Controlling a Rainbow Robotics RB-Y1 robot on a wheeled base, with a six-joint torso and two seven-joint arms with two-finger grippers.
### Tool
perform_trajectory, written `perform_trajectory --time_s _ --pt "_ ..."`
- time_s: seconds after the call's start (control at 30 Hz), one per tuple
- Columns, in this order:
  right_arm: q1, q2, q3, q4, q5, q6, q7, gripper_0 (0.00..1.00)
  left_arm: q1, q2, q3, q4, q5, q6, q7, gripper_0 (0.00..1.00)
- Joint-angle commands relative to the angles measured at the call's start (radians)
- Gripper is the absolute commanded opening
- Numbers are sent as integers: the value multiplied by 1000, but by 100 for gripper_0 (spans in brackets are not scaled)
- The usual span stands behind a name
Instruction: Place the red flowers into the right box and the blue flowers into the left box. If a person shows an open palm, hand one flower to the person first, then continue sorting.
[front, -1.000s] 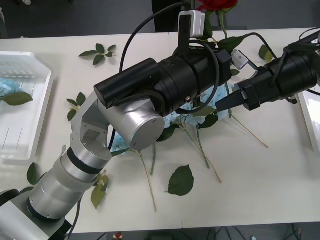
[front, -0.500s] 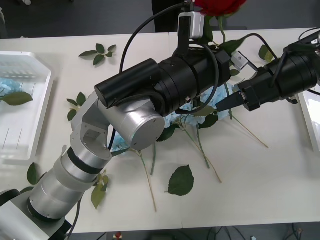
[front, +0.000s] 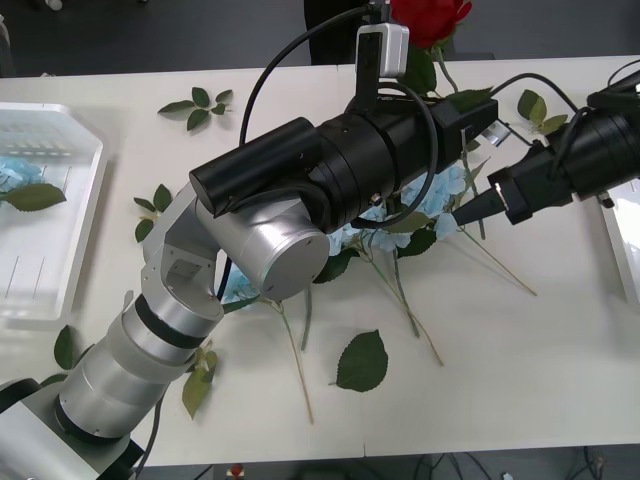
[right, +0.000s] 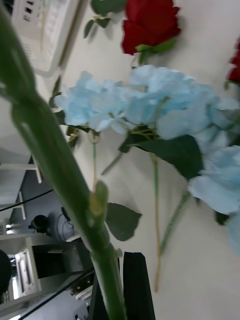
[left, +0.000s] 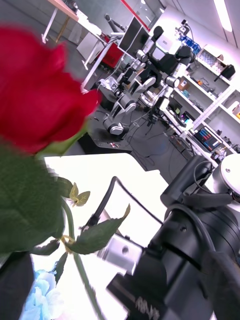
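Right wrist view: right gripper (right: 117, 295) clamped on a red flower's stem (right: 60, 165)

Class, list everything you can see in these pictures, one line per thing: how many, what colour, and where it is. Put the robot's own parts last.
held red rose: one, red head on a green stem, raised over the table's far edge at the left arm's tip.
lying red roses: at least two, red, flat on the table beside the blue heads.
blue flowers: a pale-blue cluster, mid-table under the arms; exact count unclear.
left box: one, white, table's left end, with a blue flower inside.
right box: one, white, at the table's right edge.
loose leaves: several, green, scattered on the table.
table: one, white.
left gripper: fingers hidden.
right gripper: black, shut on a green stem.
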Motion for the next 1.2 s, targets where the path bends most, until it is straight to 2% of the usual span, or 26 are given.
perform_trajectory --time_s 0.03,0.17,0.43,0.57,0.63,0.7,0.87,1.03,1.2 --pt "-25 -87 -114 43 117 -20 -24 0 7 -30 -4 -27 -3 -16 -2 100" --pt "-26 -147 -187 123 258 -77 -22 0 7 -30 -4 -27 -3 -16 -2 100" --pt "-34 -254 -193 200 580 -182 -47 0 7 -30 -4 -27 -3 -16 -2 100" --pt "-33 -294 -189 209 734 -174 -127 0 -1 22 8 -70 11 -24 14 100" --pt "-33 -303 -186 217 821 -168 -183 0 2 74 20 -139 21 59 64 100" --pt "-33 -303 -186 217 927 -168 -251 0 10 139 56 -261 38 248 121 100" --pt "-29 -296 -169 240 1149 -177 -361 0 33 214 186 -464 186 674 207 100" --pt "-29 -282 -120 301 1200 -209 -456 0 109 288 251 -541 288 857 314 100" --pt "-29 -231 -41 410 1240 -355 -578 0 198 352 251 -585 271 1007 432 100"
